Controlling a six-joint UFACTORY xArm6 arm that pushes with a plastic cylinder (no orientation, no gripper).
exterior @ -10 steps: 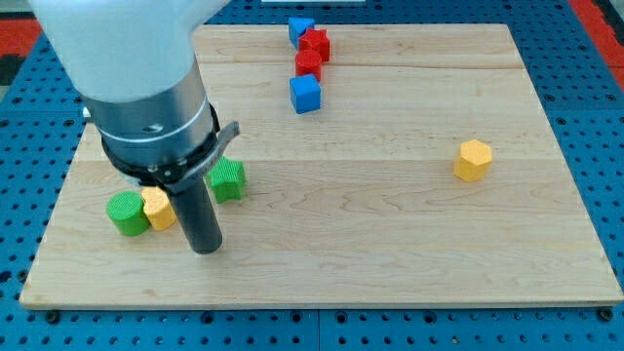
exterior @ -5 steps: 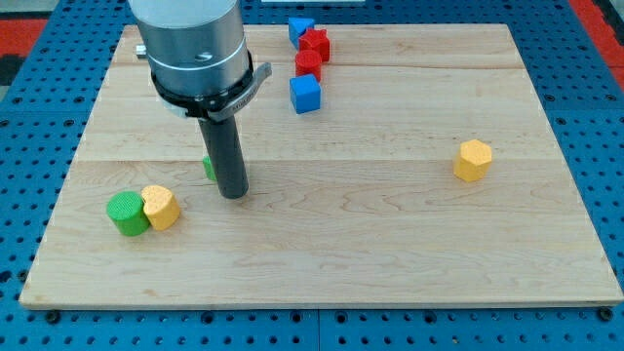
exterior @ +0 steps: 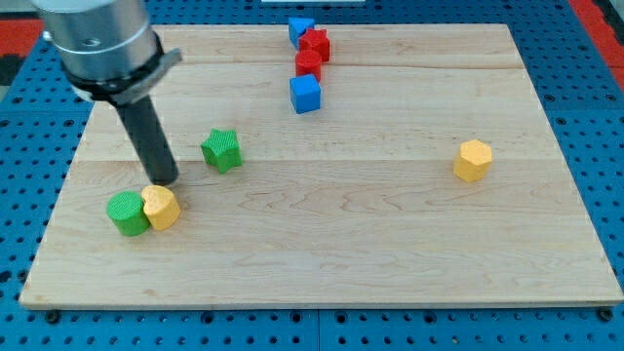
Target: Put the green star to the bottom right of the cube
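My tip [exterior: 164, 181] left of centre, just above the yellow block [exterior: 161, 207], green star [exterior: 222, 149] to its right, blue cube [exterior: 305, 94] upper centre, no jaws on this rod

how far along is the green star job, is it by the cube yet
Not done yet. The green star sits well to the view's left and below the blue cube, so nothing is in place. In hand: my tip is left of the star, not touching it, just above the yellow block beside the green cylinder. Left: push the star rightward past the cube to its bottom right.
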